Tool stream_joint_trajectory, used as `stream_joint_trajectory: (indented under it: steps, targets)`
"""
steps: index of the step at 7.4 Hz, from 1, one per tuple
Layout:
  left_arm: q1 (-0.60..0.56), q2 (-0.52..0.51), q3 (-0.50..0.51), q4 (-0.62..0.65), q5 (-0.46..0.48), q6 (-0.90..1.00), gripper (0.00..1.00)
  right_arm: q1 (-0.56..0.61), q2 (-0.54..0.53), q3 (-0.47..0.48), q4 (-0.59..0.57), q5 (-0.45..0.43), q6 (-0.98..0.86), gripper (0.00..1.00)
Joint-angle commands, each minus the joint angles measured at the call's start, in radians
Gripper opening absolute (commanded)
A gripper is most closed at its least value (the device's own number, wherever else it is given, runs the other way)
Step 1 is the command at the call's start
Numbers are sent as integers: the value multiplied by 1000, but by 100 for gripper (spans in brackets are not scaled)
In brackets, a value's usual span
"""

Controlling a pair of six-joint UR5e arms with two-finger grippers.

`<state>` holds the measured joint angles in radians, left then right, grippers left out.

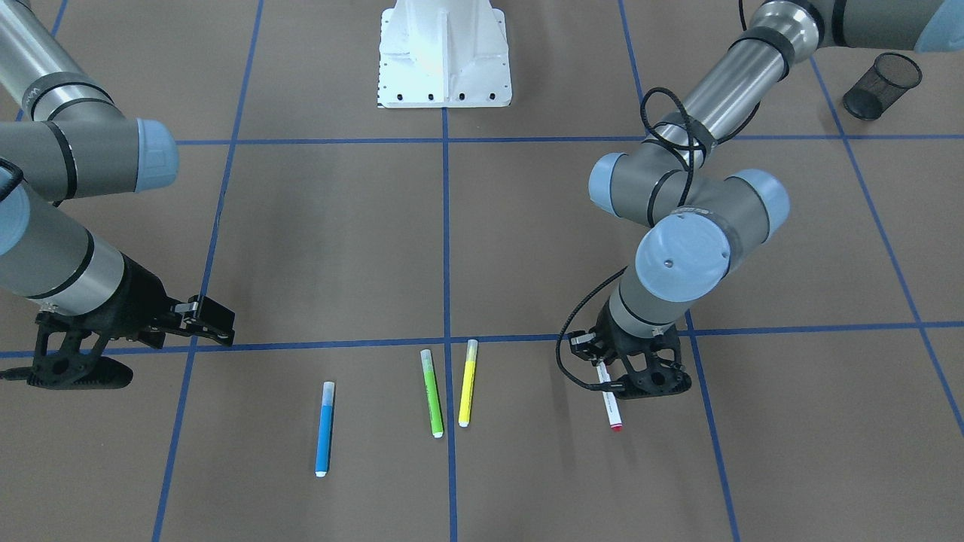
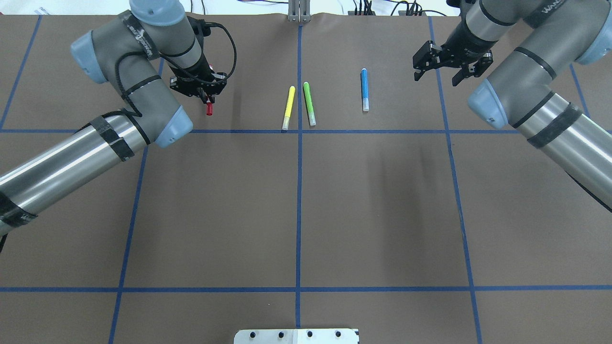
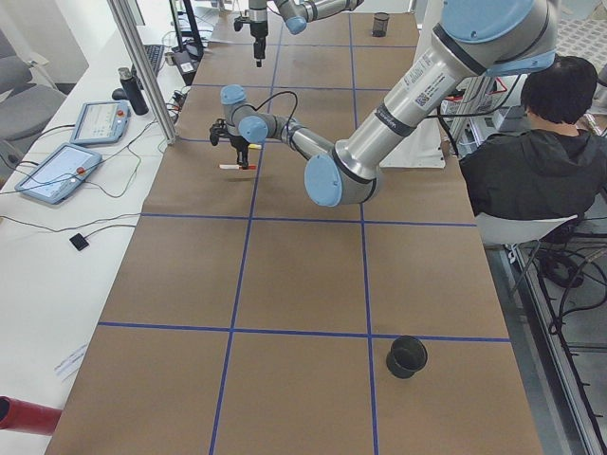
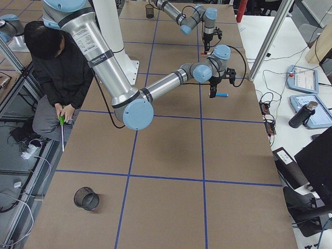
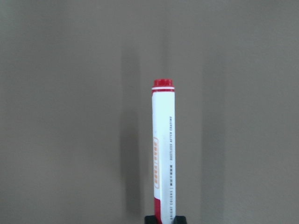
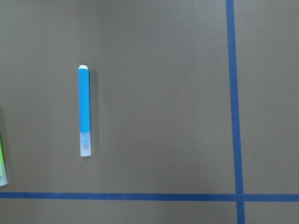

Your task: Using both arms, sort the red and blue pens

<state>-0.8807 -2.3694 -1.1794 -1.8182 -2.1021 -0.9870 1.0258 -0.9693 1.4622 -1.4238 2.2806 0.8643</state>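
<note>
The red pen (image 5: 163,149), white-barrelled with a red end, sticks out from my left gripper (image 2: 205,93), which is shut on it. Its red cap (image 2: 209,109) pokes out below the fingers, and its shadow on the table suggests it is held a little above the surface. In the front view the same gripper (image 1: 640,380) holds the red pen (image 1: 610,406) right of the centre line. The blue pen (image 2: 364,90) lies flat with its pale cap toward the robot, also seen as the blue pen (image 6: 84,112). My right gripper (image 2: 435,79) hangs open to its right, apart from it.
A green marker (image 2: 309,103) and a yellow marker (image 2: 289,107) lie side by side at the centre line between the two pens. A black mesh cup (image 1: 883,85) stands on my left side, another mesh cup (image 4: 86,198) on my right. A person (image 3: 541,142) sits behind the robot base (image 1: 444,53).
</note>
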Motion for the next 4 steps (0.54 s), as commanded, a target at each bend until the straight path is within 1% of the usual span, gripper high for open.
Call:
stream_joint_trajectory:
  steps: [1,2,3,4]
  targets:
    - [-64,35,-14,2,-2,37,0,-33,99,-81,3,-39,4,99]
    - [-95,53,-26,3,-9,47,0,-68,148,-156,11,-112,9,98]
    - [-136,68,-26,3,-53,50,0,-82,206,-236,13,-133,10,97]
    - [-173,85,-32,3,-97,70,0,-93,242,-294,14,-135,10,97]
